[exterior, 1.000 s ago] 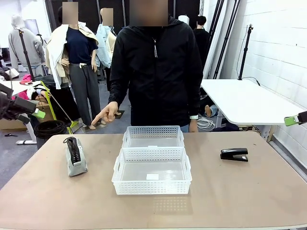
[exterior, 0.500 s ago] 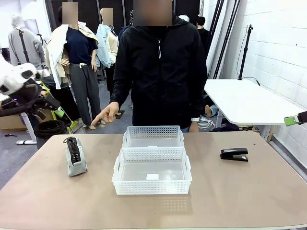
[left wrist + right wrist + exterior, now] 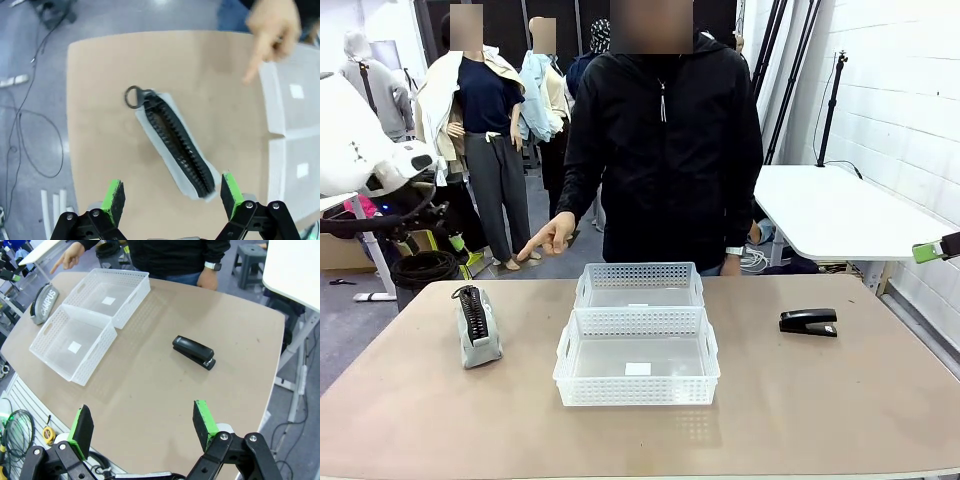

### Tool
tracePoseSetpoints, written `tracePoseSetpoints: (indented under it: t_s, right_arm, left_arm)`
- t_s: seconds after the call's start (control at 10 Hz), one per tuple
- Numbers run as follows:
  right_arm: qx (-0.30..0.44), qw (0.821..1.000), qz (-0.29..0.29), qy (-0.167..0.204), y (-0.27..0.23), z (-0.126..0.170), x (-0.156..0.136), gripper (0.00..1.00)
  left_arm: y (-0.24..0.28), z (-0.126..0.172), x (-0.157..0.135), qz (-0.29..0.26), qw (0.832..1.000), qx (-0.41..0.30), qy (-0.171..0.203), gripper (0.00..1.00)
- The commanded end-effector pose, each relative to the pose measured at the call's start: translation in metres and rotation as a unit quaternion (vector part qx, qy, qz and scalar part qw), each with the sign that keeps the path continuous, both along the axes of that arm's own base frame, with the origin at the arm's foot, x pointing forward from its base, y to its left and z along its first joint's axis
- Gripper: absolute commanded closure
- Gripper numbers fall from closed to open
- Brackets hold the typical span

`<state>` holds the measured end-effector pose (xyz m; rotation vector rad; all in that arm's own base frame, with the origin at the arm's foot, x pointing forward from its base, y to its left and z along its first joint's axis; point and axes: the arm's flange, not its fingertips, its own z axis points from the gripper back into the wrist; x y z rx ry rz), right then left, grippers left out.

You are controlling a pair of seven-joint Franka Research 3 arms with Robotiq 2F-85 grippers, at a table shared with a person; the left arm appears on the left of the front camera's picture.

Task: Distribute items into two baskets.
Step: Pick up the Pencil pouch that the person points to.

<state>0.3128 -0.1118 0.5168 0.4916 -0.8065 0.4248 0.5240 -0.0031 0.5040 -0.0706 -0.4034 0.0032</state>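
Two baskets, near basket point(image 3: 637, 388) and far basket point(image 3: 639, 272), touch mid-table point(image 3: 820, 400); one grey pouch point(image 3: 477, 330) lies near the left edge; one stapler point(image 3: 809, 321) near the right; left gripper point(image 3: 171, 187) and right gripper point(image 3: 142, 415) both gape, empty.

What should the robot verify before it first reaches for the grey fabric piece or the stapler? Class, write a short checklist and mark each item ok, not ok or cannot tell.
1. Left gripper open, above the grey CAMPUS piece: ok.
2. Right gripper open, with the stapler ahead of it on the table: ok.
3. Near basket and far basket hold no items: ok.
4. Person's hand apart from the grey CAMPUS piece: ok; it points from beside the far basket's corner.
5. Which basket the finger means: cannot tell.
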Motion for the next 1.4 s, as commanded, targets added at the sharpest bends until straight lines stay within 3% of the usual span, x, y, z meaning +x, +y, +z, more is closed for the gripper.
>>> tracePoseSetpoints:
  t_s: [0.0, 0.2, 0.6, 1.3]
  right_arm:
    - [0.008, 1.000, 0.001, 0.004, 0.001, 0.000, 0.001, 0.00]
    - [0.008, 1.000, 0.001, 0.004, 0.001, 0.000, 0.001, 0.00]
    - [0.008, 1.000, 0.001, 0.004, 0.001, 0.000, 0.001, 0.00]
    - [0.008, 1.000, 0.001, 0.004, 0.001, 0.000, 0.001, 0.00]
  left_arm:
    - [-0.013, -0.018, 0.006, 0.078, 0.996, 0.032, -0.012, 0.00]
    - [-0.019, -0.037, 0.017, 0.105, 0.994, 0.022, -0.002, 0.00]
    - [-0.024, -0.069, 0.033, 0.141, 0.988, -0.011, 0.068, 0.00]
    - [-0.034, -0.118, 0.065, 0.178, 0.978, -0.043, 0.097, 0.00]
